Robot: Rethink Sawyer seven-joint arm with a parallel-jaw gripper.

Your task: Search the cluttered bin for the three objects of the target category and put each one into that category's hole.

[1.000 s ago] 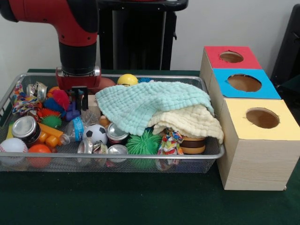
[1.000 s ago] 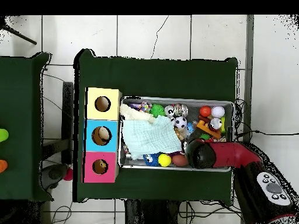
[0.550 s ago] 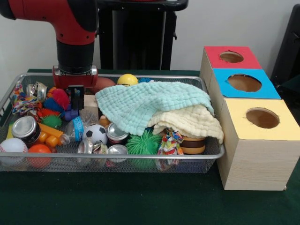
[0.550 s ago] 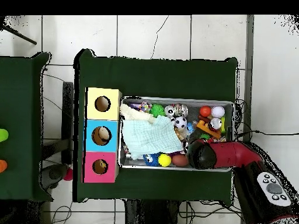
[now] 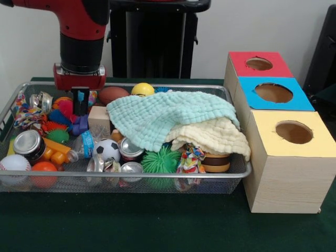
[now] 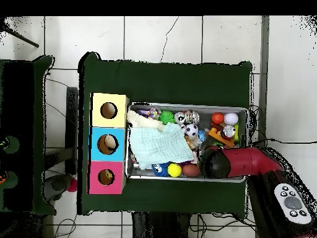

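Note:
A wire bin [image 5: 157, 174] holds a jumble of toys: a yellow ball [image 5: 143, 88], a brown football [image 5: 112, 94], a soccer ball [image 5: 107, 149], a baseball [image 5: 13, 164], an orange ball [image 5: 44, 167], a green spiky ball [image 5: 160, 160], metal cans [image 5: 29, 144] and a wooden block [image 5: 98, 118]. A mint cloth [image 5: 168, 115] and a cream cloth [image 5: 215, 135] cover the right half. My gripper [image 5: 80, 105] hangs above the bin's far left part, over a purple toy [image 5: 81, 126], fingers together with nothing clearly held. In the overhead view the arm [image 6: 238, 164] hides it.
A wooden box stands right of the bin with three round holes: red top [image 5: 259, 63], blue top [image 5: 274, 93], yellow top [image 5: 294, 132]. In the overhead view the blue hole [image 6: 108, 144] and red hole [image 6: 106, 177] show something inside. Green cloth [image 5: 157, 226] covers the table.
The gripper has risen out of the bin's left part and shifted slightly left. The purple toy and the other objects have stayed where they were.

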